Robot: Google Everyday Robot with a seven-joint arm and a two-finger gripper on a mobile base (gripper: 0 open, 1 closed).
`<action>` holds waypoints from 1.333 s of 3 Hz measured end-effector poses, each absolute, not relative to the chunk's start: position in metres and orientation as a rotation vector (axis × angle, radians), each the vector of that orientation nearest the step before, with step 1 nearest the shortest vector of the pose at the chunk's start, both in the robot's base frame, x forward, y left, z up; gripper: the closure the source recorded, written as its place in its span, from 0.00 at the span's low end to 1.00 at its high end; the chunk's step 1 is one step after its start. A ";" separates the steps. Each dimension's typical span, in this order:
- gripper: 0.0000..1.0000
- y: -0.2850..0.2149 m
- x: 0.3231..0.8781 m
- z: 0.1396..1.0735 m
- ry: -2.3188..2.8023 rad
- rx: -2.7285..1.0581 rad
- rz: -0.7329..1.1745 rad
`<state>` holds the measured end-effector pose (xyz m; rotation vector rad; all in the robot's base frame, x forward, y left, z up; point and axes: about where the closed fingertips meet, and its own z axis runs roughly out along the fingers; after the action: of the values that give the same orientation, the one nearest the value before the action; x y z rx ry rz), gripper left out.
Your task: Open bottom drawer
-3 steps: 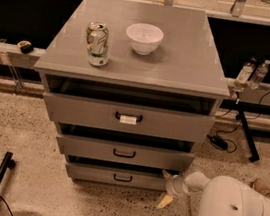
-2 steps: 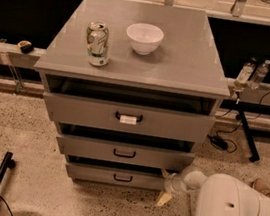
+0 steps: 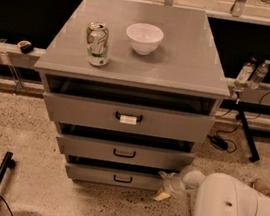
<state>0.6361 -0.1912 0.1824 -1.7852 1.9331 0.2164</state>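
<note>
Finds the bottom drawer [image 3: 89, 174] lowest in the grey cabinet [image 3: 48, 112], its front tucked under the middle drawer [image 3: 83, 147] with only a thin dark gap above. Shows no clear travel against a second ago: same place for the front, same place for its small black handle [image 3: 122, 179]. Counts, then, as hardly opened, if at all; leaves the real pull yet to do.

Places the gripper [image 3: 165, 186] low at the right end of that front, touching or just beside its corner, well apart from the handle. Holds the gripper part open. Seems shifted a touch leftward, toward the drawer, since the earlier view; no more than that. Keeps the white arm [image 3: 230, 215] low on the floor at the right, much as before.

Suggests a hook at the drawer's side edge rather than a grasp of the handle, though only as a guess.

Higher up, leaves the tagged top drawer [image 3: 74, 110] unmoved, and likewise the can [image 3: 97, 43] and white bowl [image 3: 144, 37] on the surface [image 3: 187, 62].
</note>
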 end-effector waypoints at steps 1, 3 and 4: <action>0.28 -0.188 0.632 0.186 1.917 -1.797 0.218; 0.48 -0.169 0.616 0.193 1.851 -1.884 0.252; 0.51 -0.161 0.609 0.187 1.839 -1.927 0.284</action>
<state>0.6088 -0.1613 0.1875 -1.9272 1.8392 0.2845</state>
